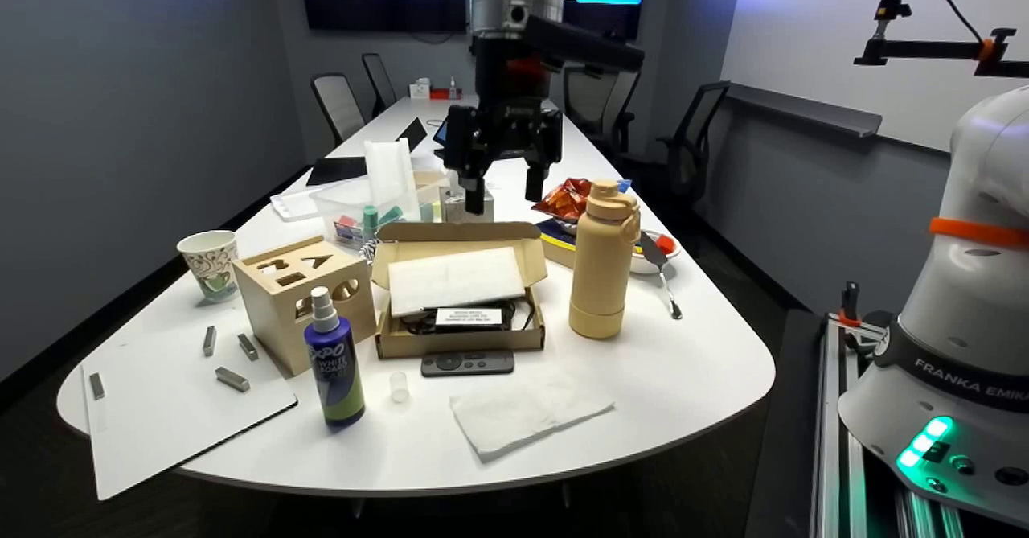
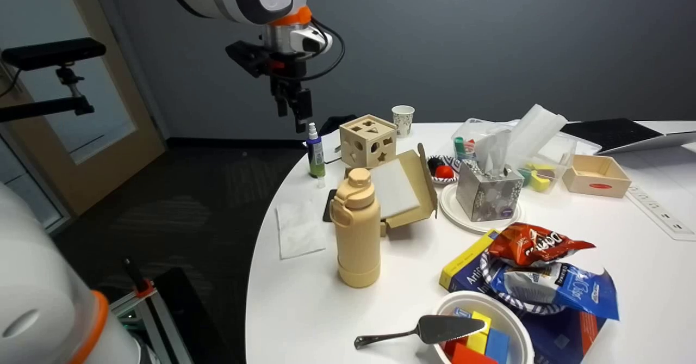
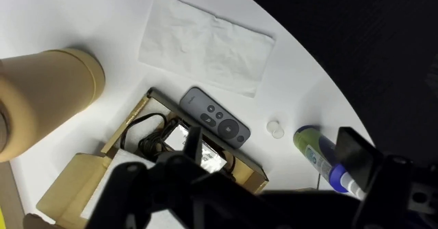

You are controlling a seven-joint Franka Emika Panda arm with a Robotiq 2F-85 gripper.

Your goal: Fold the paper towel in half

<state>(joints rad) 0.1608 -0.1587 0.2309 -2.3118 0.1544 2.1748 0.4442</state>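
1. The claw hangs in the air, well higher than the cardboard box; its two fingers are spread wide apart, with a clear gap between their tips. In the wrist view, one of them covers part of the box.
2. The paper towel lies on the white worktop in front of the box, on the side away from its raised lid, near but not touching. It is laid out as a flat, lightly creased rectangle; how many layers it has, I cannot tell.
3. Between the box and the towel, a grey remote lies just beside the box's front wall.
4. Inside the box lie a black cable and a labelled black block, with a white slab tilted toward the lid.
5. A tan bottle stands upright near one end of the box; a wooden shape cube stands just beside the opposite end.
6. Near the box's front corner, at the cube's end, are an upright spray bottle and a small translucent cylinder.
7. Behind the box's lid, a tissue box stands on a white plate.
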